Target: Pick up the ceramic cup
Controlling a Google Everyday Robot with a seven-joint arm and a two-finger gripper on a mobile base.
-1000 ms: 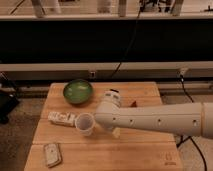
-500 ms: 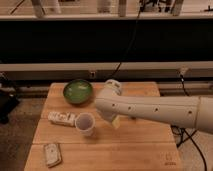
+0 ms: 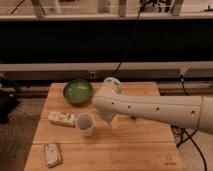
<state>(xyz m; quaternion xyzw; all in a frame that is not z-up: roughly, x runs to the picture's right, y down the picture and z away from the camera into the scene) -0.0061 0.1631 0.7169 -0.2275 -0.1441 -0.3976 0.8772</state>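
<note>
Warm, rather dim indoor light falls from above onto the wooden surface (image 3: 135, 145), the brightest area of the scene, while the band behind it is almost black. The pale arm (image 3: 150, 107) carries a soft sheen along its top (no hard glare) and casts shade beneath itself, where the gripper (image 3: 114, 120) hangs just right of the ceramic cup (image 3: 85, 123). The floor at the left edge sinks into darkness.

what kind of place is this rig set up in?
Likely a lab or test bay, not a home: a wooden table against a dark wall, a pale rail along it, a loose black cable hanging down. The end effector sits beside the ceramic cup, mostly hidden by the arm.
</note>
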